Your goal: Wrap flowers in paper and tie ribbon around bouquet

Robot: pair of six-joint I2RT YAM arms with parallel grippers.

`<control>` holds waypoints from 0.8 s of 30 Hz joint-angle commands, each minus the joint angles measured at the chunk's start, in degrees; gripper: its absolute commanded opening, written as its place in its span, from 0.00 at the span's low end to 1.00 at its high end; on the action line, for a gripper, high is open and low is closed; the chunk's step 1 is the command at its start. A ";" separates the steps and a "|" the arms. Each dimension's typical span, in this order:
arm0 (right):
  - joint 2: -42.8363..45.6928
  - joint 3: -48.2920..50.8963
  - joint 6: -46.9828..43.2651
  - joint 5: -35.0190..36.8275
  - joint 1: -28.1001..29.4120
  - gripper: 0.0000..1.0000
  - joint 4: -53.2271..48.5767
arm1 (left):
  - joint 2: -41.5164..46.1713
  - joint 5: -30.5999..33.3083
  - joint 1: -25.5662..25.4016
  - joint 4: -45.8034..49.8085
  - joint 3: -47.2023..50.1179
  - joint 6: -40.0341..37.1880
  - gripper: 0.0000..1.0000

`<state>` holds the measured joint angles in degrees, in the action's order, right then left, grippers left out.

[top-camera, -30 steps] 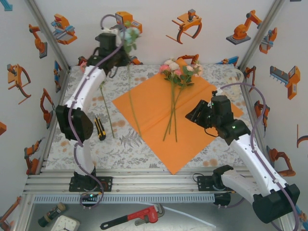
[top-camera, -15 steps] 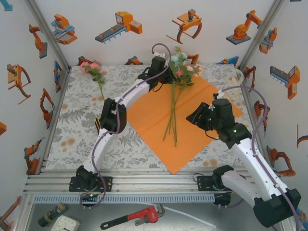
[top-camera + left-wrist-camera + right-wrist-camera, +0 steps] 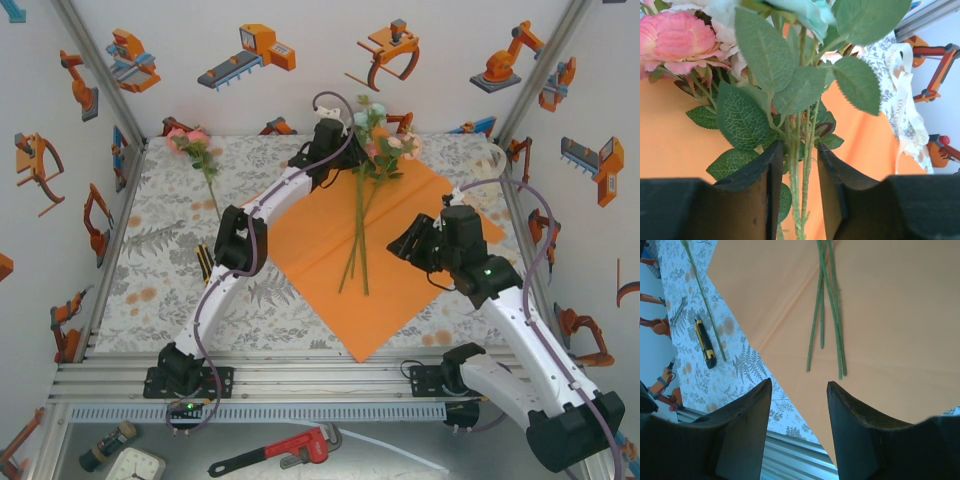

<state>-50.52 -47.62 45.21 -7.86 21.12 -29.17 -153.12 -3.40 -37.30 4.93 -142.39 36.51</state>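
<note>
Top external: the flowers [image 3: 360, 205] lie on the paper [image 3: 305, 235], blooms toward the far edge of the tabletop [image 3: 160, 270] and stems fanning toward the near edge. The sheet sits diamond-wise at the tabletop's centre. A single flower [image 3: 196, 145] lies off the sheet near the far left corner. The left tool [image 3: 340, 162] is beside the blooms at the paper's far corner. The right tool [image 3: 396, 240] hovers over the paper's right side. Left wrist: the jaws are narrowly parted astride thin stems with a sliver of gap on each side, so no firm grip is evident. The ribbon [image 3: 905, 107] lies bunched beyond the paper toward the far right edge. Right wrist: the jaws are moderately wide and empty, with the stem ends below them. A utility knife [image 3: 705, 343] lies toward the left edge. Assessment: the stems look light, wiry and springy, and are best taken below the leaves. The blooms would crush easily. The paper is light, likely creases readily, and is best lifted at a corner. No container is present; the paper alone carries the flowers.
</note>
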 commanded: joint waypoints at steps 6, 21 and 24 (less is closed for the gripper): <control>1.84 -0.08 -0.47 1.44 0.03 0.48 -1.15 | 6.23 0.77 1.25 -0.88 -0.18 -2.51 0.37; -0.87 -0.37 -0.39 0.18 0.00 0.48 1.74 | 45.97 14.00 17.60 9.85 45.93 -16.76 0.43; -2.75 -0.42 -0.39 -0.97 0.05 0.47 3.82 | 46.70 15.53 22.76 15.64 48.69 -18.49 0.43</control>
<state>-52.14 -47.62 45.21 -8.01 21.15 -28.32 -105.19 8.56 -16.82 11.20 -97.06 22.72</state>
